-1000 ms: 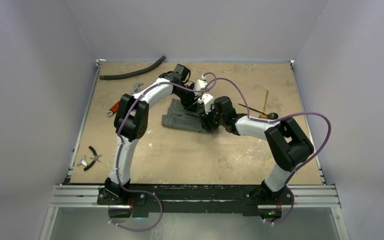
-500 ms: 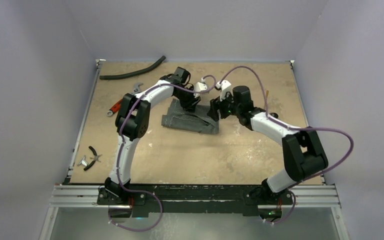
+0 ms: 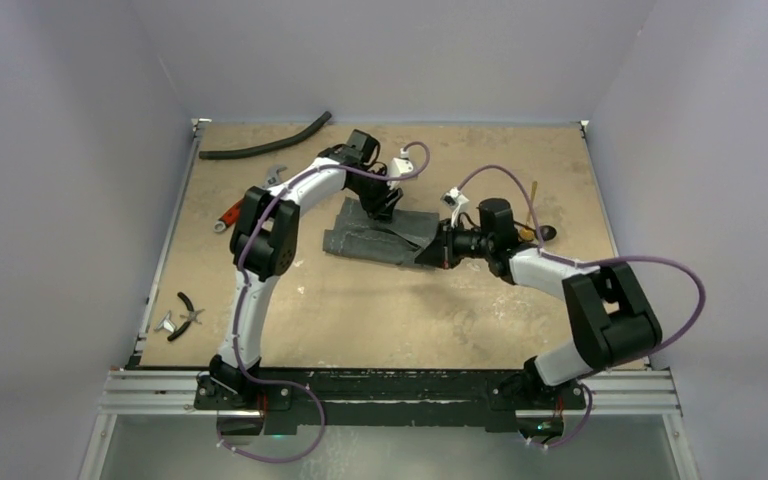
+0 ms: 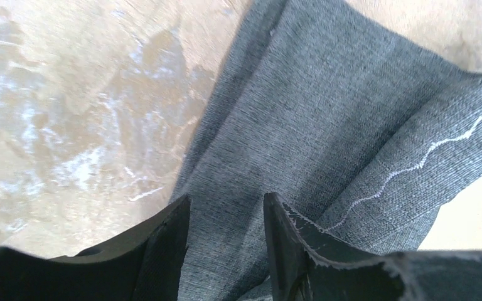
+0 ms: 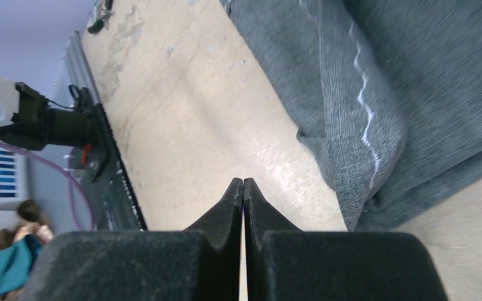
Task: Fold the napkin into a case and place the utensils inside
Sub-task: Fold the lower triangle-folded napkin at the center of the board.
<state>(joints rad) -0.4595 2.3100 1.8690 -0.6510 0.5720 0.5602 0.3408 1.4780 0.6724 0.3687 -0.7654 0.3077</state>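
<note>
lying partly folded on the bench (image 3: 360, 310), the grey napkin (image 3: 380, 235) sits between the two arms. the left end effector (image 4: 227, 200) is low over it, jaws parted, with the cloth beneath its fingers. the right end effector (image 5: 243, 183) is clenched on nothing, over bare bench just beside the napkin's hem. the utensils (image 3: 534, 196) lie apart, to the right.

The left end effector (image 4: 224, 210) gapes, the right end effector (image 5: 243, 185) is pinched tight

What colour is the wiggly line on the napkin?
The line is white, on the grey napkin; left wrist view shows it best.
</note>
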